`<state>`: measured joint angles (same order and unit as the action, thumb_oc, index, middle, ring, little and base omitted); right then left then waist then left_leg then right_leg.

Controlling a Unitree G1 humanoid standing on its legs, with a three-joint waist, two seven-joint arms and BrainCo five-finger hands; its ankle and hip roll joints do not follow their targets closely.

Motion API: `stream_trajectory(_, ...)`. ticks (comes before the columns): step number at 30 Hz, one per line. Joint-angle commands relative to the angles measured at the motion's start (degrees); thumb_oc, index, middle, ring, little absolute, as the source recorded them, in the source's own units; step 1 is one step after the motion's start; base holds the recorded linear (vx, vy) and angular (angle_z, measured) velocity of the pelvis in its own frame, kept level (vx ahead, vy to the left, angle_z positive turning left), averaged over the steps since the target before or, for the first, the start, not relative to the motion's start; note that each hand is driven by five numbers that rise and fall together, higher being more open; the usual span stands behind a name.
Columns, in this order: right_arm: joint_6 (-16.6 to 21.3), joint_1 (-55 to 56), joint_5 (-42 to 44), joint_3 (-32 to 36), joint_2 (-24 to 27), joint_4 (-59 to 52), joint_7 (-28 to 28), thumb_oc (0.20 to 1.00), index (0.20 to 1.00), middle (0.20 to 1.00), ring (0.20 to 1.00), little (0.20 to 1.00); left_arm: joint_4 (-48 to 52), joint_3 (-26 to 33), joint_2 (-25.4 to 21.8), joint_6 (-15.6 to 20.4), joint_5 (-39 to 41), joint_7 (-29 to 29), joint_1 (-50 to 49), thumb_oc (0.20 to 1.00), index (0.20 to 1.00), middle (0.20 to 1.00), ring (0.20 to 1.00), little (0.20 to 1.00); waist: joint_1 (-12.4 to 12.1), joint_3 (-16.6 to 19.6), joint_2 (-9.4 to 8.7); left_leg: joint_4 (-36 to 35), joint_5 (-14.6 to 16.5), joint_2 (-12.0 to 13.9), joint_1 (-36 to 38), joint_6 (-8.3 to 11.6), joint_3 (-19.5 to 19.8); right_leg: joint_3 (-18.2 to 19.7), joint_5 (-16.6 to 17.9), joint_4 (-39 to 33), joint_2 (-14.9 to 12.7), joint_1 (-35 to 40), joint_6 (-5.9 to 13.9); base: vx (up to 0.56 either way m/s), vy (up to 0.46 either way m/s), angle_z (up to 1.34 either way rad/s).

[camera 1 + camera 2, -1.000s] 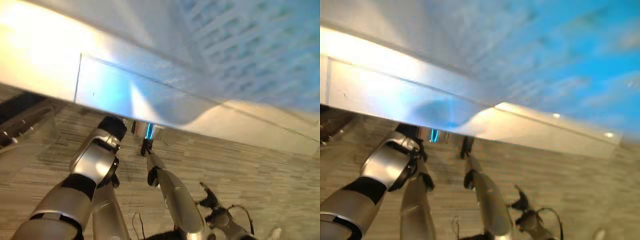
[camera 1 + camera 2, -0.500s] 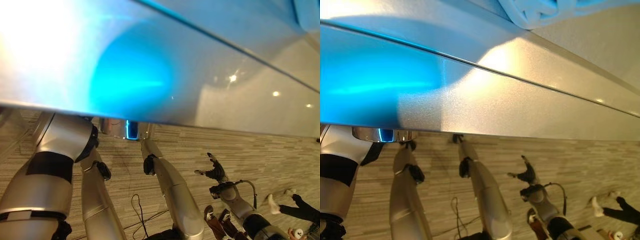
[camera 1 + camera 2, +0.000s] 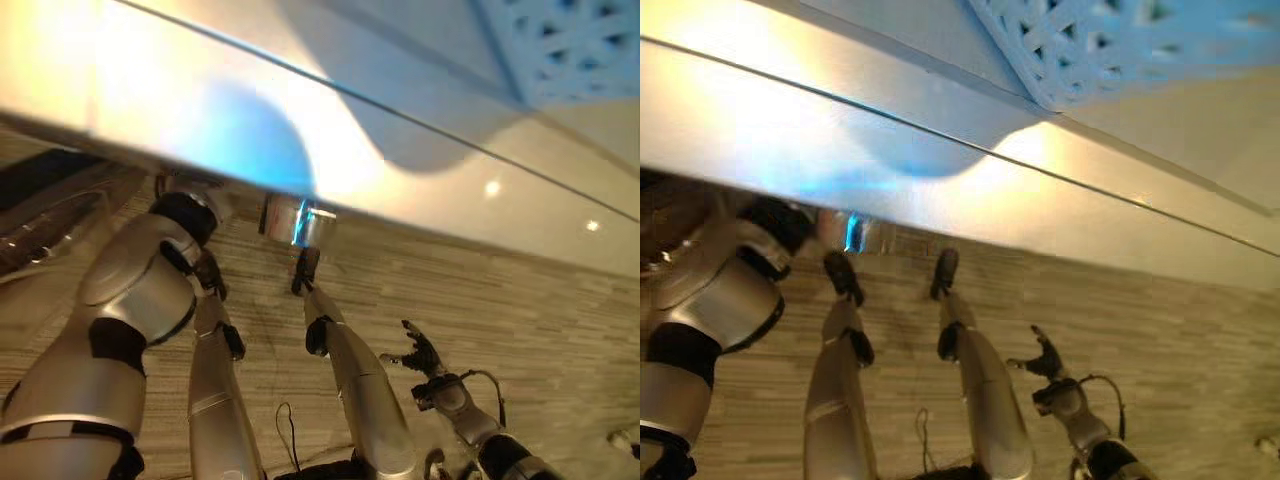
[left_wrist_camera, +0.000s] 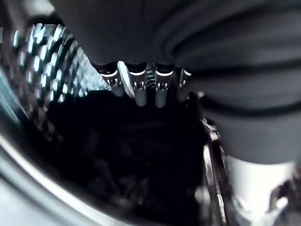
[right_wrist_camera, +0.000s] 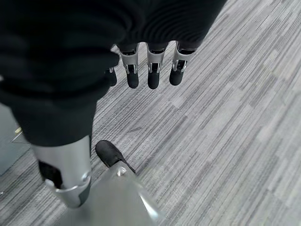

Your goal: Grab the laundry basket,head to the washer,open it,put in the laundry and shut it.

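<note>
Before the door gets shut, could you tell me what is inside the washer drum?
The left hand reaches into the perforated metal drum. Beyond its fingers the drum is dark; dim shapes lie there, but whether they are laundry cannot be told.

A broad white panel (image 3: 970,190) with a thin dark seam crosses the upper half of the scene, sloping down toward the right. Above it, at the far right, sits a pale blue laundry basket (image 3: 1120,45) with a lattice of small openings in its wall. Below the panel lies a grey striped carpet floor (image 3: 1180,350). The robot's right hand (image 3: 1043,358) hangs over the carpet at the lower right, its dark-tipped fingers spread and loose, holding nothing. The left arm (image 3: 710,310) rises along the left edge.
</note>
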<state>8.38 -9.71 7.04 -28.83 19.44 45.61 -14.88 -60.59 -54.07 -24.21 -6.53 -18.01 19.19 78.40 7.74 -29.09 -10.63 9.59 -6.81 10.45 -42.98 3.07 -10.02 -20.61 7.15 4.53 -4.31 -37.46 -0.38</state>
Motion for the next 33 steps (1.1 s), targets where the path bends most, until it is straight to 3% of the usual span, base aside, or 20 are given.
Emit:
stream_trajectory(1,-1.31,5.51,-1.05,1.42,2.02,-1.70,0.71,1.000,1.000,1.000,1.000,1.000,3.88,9.77,0.77,-0.08,-2.84,-1.26,-1.73,1.000,1.000,1.000,1.000,1.000,-0.32,2.01,0.93,-3.03,-0.69,2.23,-0.71,2.72,4.22,-1.04,-10.34,5.16,-1.66,6.04,5.91,0.00,0.000,0.00)
stream_trajectory(10,-4.70,6.60,-4.60,3.20,1.94,1.70,1.99,1.000,1.000,1.000,1.000,1.000,23.87,22.42,1.43,2.78,6.83,-2.01,-28.95,1.000,1.000,1.000,1.000,1.000,-3.84,2.14,3.17,-5.73,-2.08,1.35,7.32,3.38,3.17,-1.64,-10.82,2.91,-1.72,14.33,5.46,-0.02,0.002,0.00)
stream_trajectory(15,-6.29,6.88,-5.79,5.70,1.82,3.83,3.24,1.000,1.000,1.000,1.000,1.000,29.85,26.98,0.67,6.00,13.19,-6.60,-49.87,1.000,1.000,1.000,1.000,1.000,-6.81,3.97,5.91,-7.21,-2.57,1.12,14.95,3.46,1.94,-1.96,-11.91,2.39,-1.91,21.51,4.87,0.01,0.037,0.06)
stream_trajectory(19,-6.65,7.41,-5.55,8.92,2.81,4.89,3.51,1.000,1.000,1.000,1.000,1.000,25.83,29.20,0.09,5.37,9.60,-7.13,-58.12,1.000,1.000,1.000,1.000,1.000,-7.45,5.56,6.97,-6.57,-1.69,1.03,19.26,3.03,1.48,-1.39,-12.36,1.64,-2.11,26.05,4.67,0.03,0.068,0.10)
stream_trajectory(26,-6.31,9.81,-2.90,22.45,8.28,3.82,1.89,1.000,1.000,1.000,1.000,1.000,7.66,35.31,1.85,5.34,6.66,-8.94,-71.71,1.000,1.000,1.000,1.000,1.000,-5.95,12.50,8.33,-3.24,3.39,1.29,27.65,1.44,-0.13,2.47,-12.11,0.53,-3.25,32.71,5.47,0.08,0.120,-0.21)
stream_trajectory(28,-6.22,12.04,-2.90,27.03,10.30,0.26,1.76,1.000,1.000,1.000,1.000,1.000,0.31,37.88,4.04,5.56,7.52,-9.52,-74.60,1.000,1.000,1.000,1.000,1.000,-5.29,14.91,8.62,-2.84,4.99,1.17,30.25,0.80,-1.03,3.68,-11.96,0.22,-3.78,34.55,5.90,0.18,0.187,-0.20)
stream_trajectory(29,-5.72,14.53,-2.95,32.51,12.00,-5.97,0.99,1.000,1.000,1.000,1.000,1.000,-6.45,41.77,6.45,5.51,9.25,-10.36,-76.72,1.000,1.000,1.000,1.000,1.000,-4.16,17.13,8.79,-2.39,6.86,0.66,32.64,0.05,-2.03,4.89,-11.70,0.02,-4.53,36.02,6.53,0.20,0.227,-0.29)
stream_trajectory(33,-4.57,18.40,-4.34,44.38,12.04,-19.91,-3.13,1.000,1.000,1.000,1.000,1.000,-13.48,47.67,10.04,4.89,10.82,-11.50,-79.66,1.000,1.000,1.000,1.000,1.000,-3.10,21.25,9.66,-3.26,10.99,-2.05,38.64,-2.57,-4.40,6.71,-10.92,3.08,-7.07,37.53,8.77,0.19,0.264,-0.52)
